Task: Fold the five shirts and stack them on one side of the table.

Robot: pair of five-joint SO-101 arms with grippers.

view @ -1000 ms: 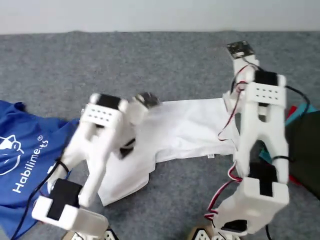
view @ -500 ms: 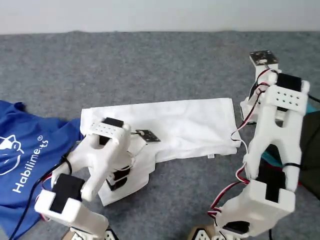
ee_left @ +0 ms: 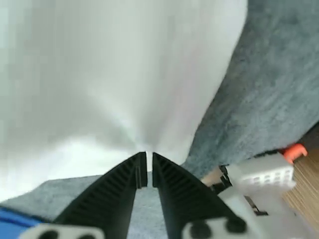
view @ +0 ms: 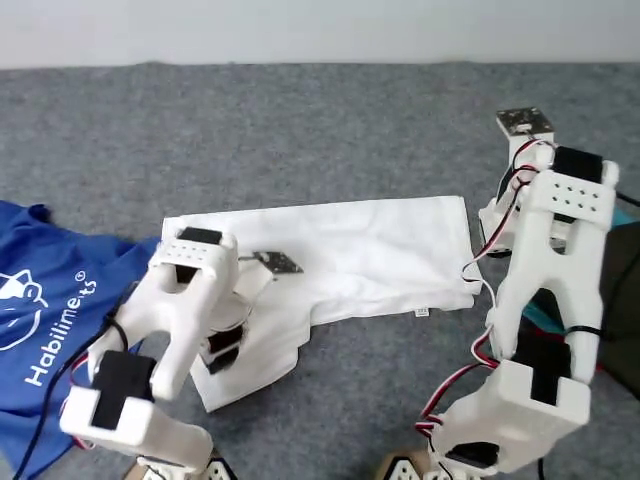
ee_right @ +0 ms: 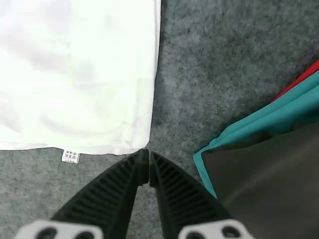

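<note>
- Grey carpeted worktop (view: 330, 130), white shirt (view: 380, 250) mid-table, only partly folded.
- Left gripper (ee_left: 147, 162) jaws pinched onto its fabric; right gripper (ee_right: 148, 158) jaws closed in the air near the hem corner.
- Blue shirt (view: 50, 300) unfolded, a stack already at the right imo.

Left pincer (ee_left: 148, 155) lower, right pincer (ee_right: 149, 152) further right.

A plain white shirt (view: 380, 250) is laid on a mottled grey table covering (view: 300, 130). A blue shirt (view: 60, 260) is printed with white lettering. A teal garment (ee_right: 259, 124), a red garment (ee_right: 304, 74) and a dark grey garment (ee_right: 269, 174) are seen together. The left gripper (ee_left: 147, 162) and right gripper (ee_right: 148, 159) are black and ribbed.
</note>
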